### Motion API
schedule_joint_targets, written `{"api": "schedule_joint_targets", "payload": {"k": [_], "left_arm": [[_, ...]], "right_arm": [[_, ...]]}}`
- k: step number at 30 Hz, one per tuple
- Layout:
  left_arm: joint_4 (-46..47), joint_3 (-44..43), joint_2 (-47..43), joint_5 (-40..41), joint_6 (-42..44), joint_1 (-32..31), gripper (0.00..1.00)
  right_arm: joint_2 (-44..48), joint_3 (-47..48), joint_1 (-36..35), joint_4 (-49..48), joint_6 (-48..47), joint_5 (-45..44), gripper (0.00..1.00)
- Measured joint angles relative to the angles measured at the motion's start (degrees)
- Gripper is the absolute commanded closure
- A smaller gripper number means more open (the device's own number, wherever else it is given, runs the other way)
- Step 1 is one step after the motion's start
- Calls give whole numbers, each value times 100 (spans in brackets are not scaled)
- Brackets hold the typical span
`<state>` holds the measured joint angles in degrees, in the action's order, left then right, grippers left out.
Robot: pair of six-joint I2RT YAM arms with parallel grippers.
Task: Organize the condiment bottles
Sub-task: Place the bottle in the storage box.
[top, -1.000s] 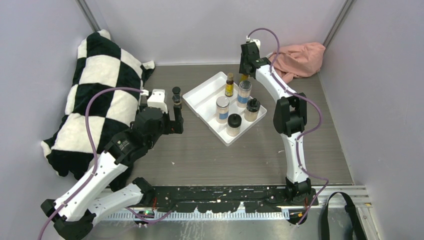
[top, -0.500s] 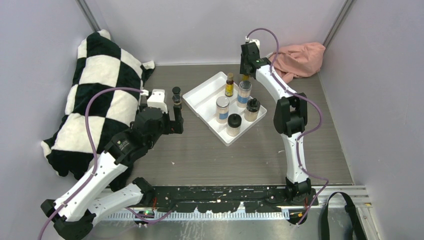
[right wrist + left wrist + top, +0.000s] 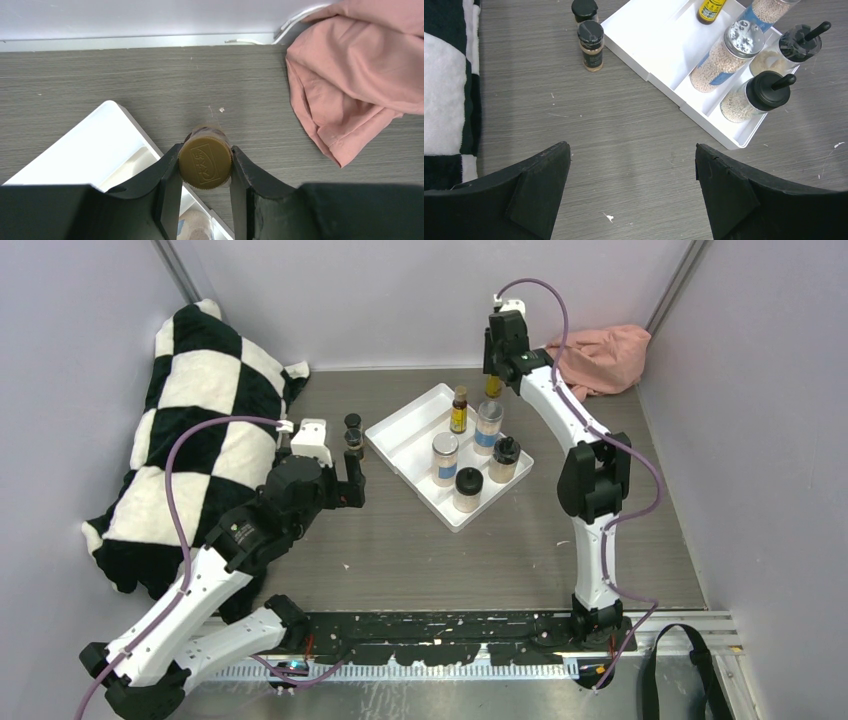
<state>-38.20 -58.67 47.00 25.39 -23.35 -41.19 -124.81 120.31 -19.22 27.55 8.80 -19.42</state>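
My right gripper (image 3: 205,151) is shut on the gold cap of a slim amber bottle (image 3: 205,162), held upright just above the far right edge of the white tray (image 3: 408,440). In the tray stand another amber bottle (image 3: 459,410), two silver-lidded blue-labelled jars (image 3: 489,425) (image 3: 445,458) and two tan black-capped jars (image 3: 505,460) (image 3: 468,490). Two tiny dark black-capped bottles (image 3: 591,45) (image 3: 585,10) stand on the table left of the tray. My left gripper (image 3: 631,150) hangs open over bare table short of them, nothing between its fingers.
A black-and-white checkered pillow (image 3: 200,420) fills the left side of the table. A pink cloth (image 3: 600,355) lies in the back right corner, close to the right arm. Grey walls close in the back and both sides.
My right gripper has risen a little with the amber bottle in it. The left arm has barely shifted.
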Motion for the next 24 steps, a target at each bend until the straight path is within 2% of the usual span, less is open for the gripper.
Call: {"api": "schedule_joint_targets", "payload": {"k": [14, 24], "left_arm": [[11, 2, -52, 0, -9, 0, 5], [24, 81, -153, -2, -22, 0, 5]], "right_arm": [[745, 0, -291, -96, -437, -46, 99], [1320, 0, -796, -192, -732, -173, 99]]}}
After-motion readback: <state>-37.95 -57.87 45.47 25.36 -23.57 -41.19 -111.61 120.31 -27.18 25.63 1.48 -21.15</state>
